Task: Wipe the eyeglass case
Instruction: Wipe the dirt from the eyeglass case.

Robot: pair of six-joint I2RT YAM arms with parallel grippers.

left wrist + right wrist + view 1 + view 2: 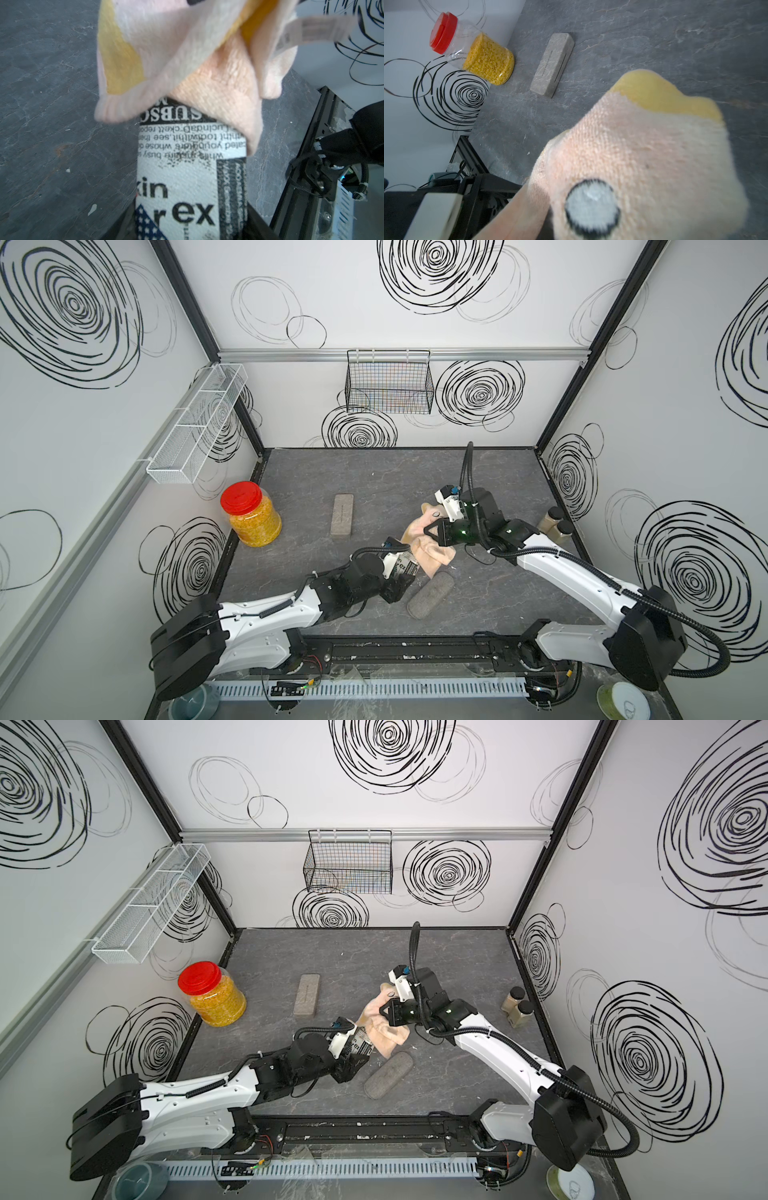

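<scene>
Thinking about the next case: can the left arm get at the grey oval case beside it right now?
Probably not yet: the grey oval case lies close with nothing between, but the left gripper is shut on the newsprint case.

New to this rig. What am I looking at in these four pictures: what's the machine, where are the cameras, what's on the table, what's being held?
Two robot arms stand at the front of a grey table in a walled booth. Both top views come from one overhead camera pair looking down on everything. The other two come from cameras on the arms' wrists, hence the close-ups. The left arm has its jaws shut on a newsprint-patterned eyeglass case. The right arm has its jaws shut on a pink cloth, which drapes over the case's far end. Loose on the table: a grey oval case, a grey oblong case, a red-lidded jar of yellow bits and two small black-capped bottles.
</scene>
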